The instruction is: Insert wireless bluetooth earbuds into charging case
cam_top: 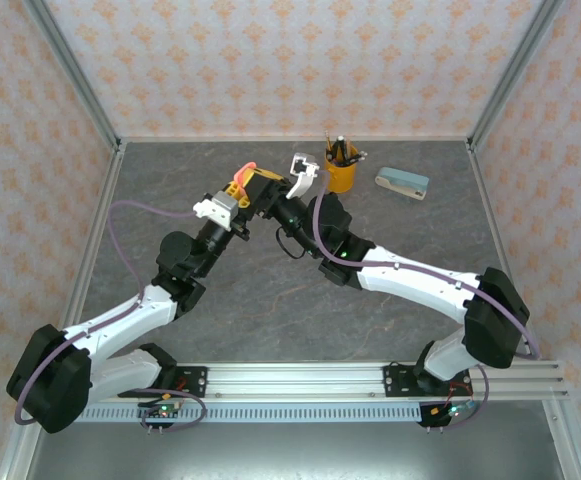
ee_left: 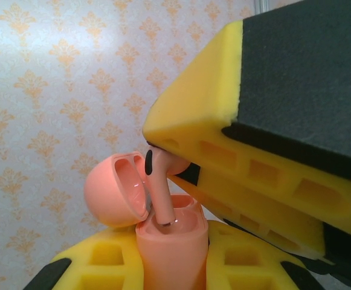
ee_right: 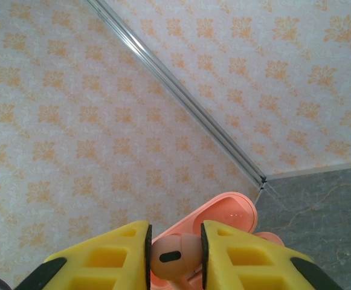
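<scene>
Right jaws pinch a pink earbud [ee_right: 170, 257], stem inside the open case [ee_left: 172, 254] left jaws clamp.

two arms: the left arm [cam_top: 120, 322] and the right arm [cam_top: 420, 280]. two grippers: the left gripper [ee_left: 172, 266] and the right gripper [ee_right: 175, 252]. one salmon-pink charging case [ee_left: 169, 237]. one salmon-pink earbud [ee_left: 159, 187]. one yellow cup [cam_top: 341, 180] at the far side, its dark pens [cam_top: 342, 152] too small to count. one pale blue-grey stapler [cam_top: 402, 182] far right.

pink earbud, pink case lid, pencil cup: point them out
pink earbud [ee_left: 161, 196], left wrist view, on its stem
pink case lid [ee_left: 106, 196], left wrist view, on its outer shell
pencil cup [cam_top: 341, 177], top external view, on its orange wall
</scene>
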`<state>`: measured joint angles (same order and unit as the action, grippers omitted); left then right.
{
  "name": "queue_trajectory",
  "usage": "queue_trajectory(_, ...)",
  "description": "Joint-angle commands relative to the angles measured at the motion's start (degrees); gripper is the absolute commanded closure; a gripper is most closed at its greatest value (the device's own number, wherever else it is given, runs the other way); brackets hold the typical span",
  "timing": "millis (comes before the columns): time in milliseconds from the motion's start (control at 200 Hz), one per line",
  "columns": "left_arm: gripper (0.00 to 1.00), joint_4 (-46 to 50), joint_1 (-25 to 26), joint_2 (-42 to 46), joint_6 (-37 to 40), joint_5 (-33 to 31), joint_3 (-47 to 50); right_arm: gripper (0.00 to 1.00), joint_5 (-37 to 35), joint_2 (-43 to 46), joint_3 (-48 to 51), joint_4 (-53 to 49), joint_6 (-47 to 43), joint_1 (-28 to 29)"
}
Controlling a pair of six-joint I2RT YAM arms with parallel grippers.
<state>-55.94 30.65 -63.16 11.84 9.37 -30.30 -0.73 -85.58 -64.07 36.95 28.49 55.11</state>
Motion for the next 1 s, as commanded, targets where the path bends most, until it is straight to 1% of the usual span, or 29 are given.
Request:
queue_trajectory(0, 1.00, -3.65, 0.19, 0.78, -0.51, -0.14, -1.25, 0.75, -0.28, -1.38, -0.95, 0.67, -0.10, 0.40)
queue_trajectory(340, 1.00, -3.82, 0.20, 0.64, -0.59, -0.30, -1.49, 0.75, 1.82, -1.42, -0.36, 0.22, -0.41, 0.58)
queue_trajectory(555, 1.00, -3.74, 0.17, 0.50, -0.56, -0.42, -1.67, 0.75, 1.79, -0.99, 0.13, -0.28, -1.61, 1.64)
queue_trajectory(991, 1.00, -3.31, 0.20, 0.63, -0.30, -0.66, -1.95, 0.76, 1.79, -0.18, 1.97, -0.91, -1.26, 1.69)
